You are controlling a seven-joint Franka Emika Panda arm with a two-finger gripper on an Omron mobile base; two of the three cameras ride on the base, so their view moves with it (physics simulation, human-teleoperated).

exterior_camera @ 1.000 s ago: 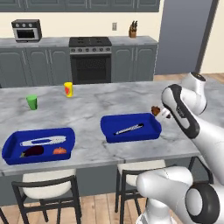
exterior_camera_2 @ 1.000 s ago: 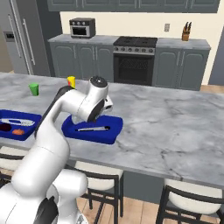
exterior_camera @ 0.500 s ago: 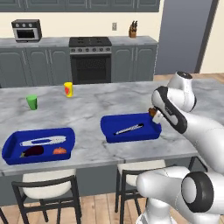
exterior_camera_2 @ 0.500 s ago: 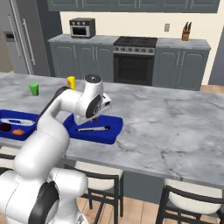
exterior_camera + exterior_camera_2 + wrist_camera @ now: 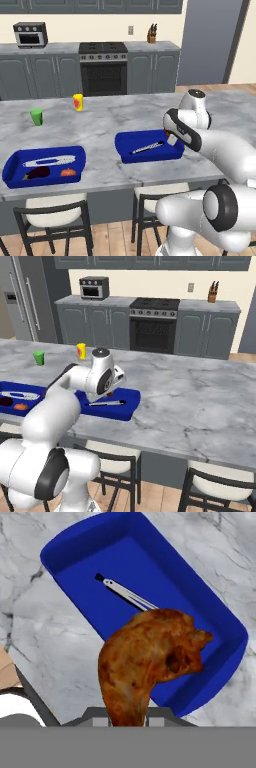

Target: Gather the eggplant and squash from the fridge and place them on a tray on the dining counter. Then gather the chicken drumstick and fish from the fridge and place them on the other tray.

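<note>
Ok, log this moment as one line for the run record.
gripper: shut on chicken drumstick | position: above near tray | tray contents: tongs | far tray: vegetables in

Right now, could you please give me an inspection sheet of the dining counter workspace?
Surface: grey marble dining counter, two blue trays on it.
Job's things: chicken drumstick held over the near tray, not yet set down; tongs, slim and silver, lie in that tray. Far tray holds a dark eggplant, a pale long item and a small orange item; which is the squash I cannot tell.
Clutter: green cup, yellow cup near the counter's far edge.
Tool: tool shut on the drumstick.
Cables: nothing seen.
Surroundings: stove, microwave, knife block, stools below.
</note>
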